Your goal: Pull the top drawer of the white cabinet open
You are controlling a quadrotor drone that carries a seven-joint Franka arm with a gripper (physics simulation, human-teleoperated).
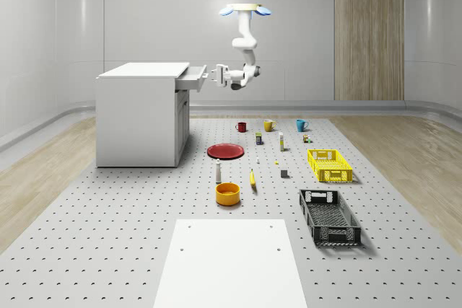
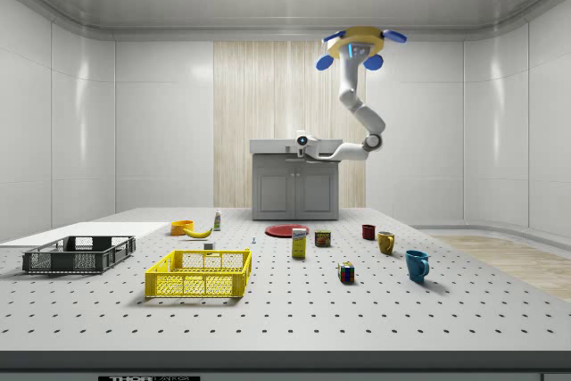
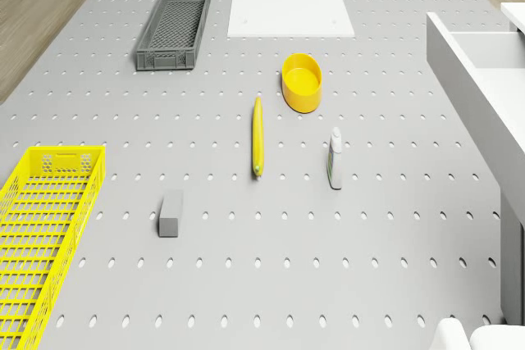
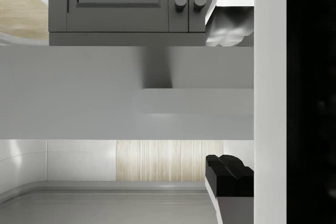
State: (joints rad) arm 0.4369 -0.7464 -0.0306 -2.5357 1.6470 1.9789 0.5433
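**Tool at the drawer front, drawer partly out**

The tool (image 1: 214, 75) sits level at the front of the top drawer (image 1: 192, 78), reaching sideways so a pull runs straight out; whether it is clenched I cannot tell. The drawer juts from the white cabinet (image 1: 138, 117). The drone (image 1: 246, 11) hovers above the perforated surface (image 1: 108, 236), beside the cabinet, giving the arm room.

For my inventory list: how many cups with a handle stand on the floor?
0 on the floor; 3 on the perforated table, in a row beyond the red plate: red mug, yellow mug, blue mug. None seems hidden.
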